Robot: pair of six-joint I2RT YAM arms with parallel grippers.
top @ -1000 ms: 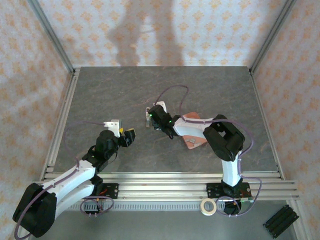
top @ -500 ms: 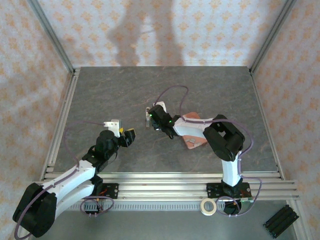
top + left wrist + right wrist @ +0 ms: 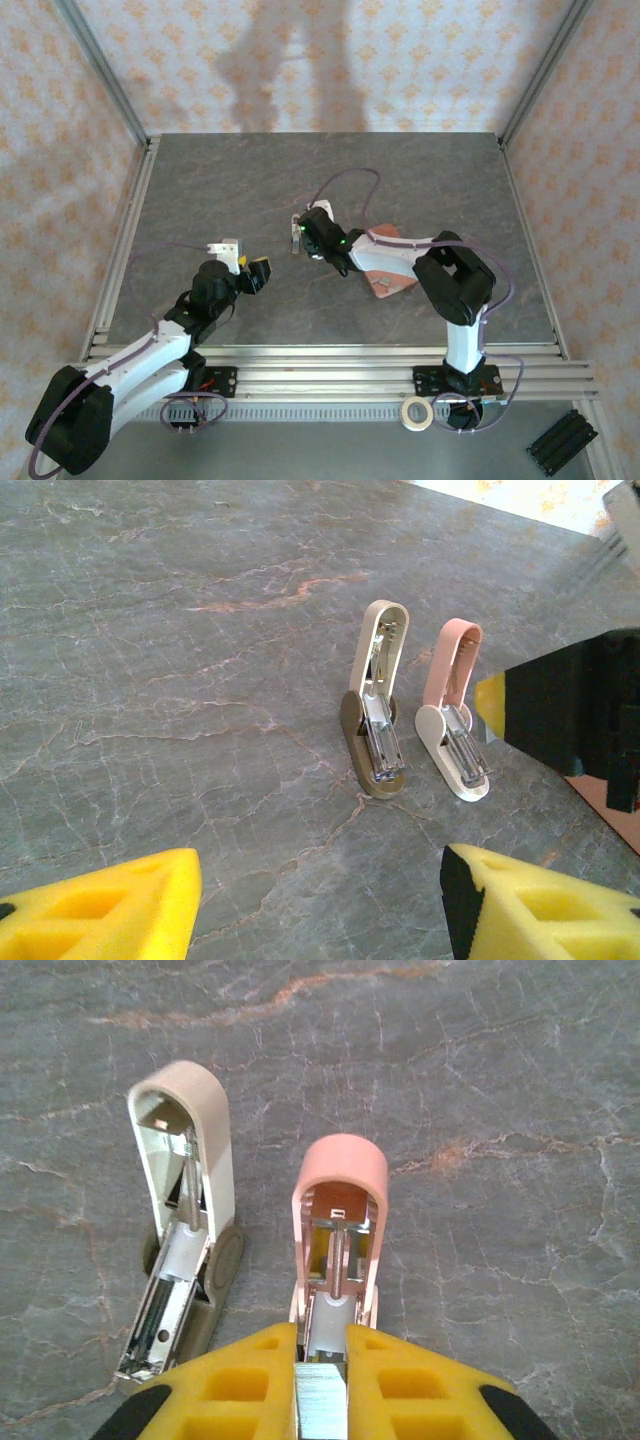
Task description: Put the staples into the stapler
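Pinching staples [image 3: 320,1406] in R hand [image 3: 320,1362] at pink stapler [image 3: 338,1222] | L hand [image 3: 318,905] half-wide, empty

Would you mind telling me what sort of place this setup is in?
Probably a robot test cell: a grey marbled tabletop walled by orange-patterned panels on silvery aluminium posts, with a slotted metal mounting rail in front.

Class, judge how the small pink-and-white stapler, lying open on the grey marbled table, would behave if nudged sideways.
Probably slides easily: the pink-and-white stapler looks small and light on the smooth grey table. Its swung-open pink lid is hinged, so a push there may swing it or tip the narrow base. Flat-sided, it seems unlikely to roll.
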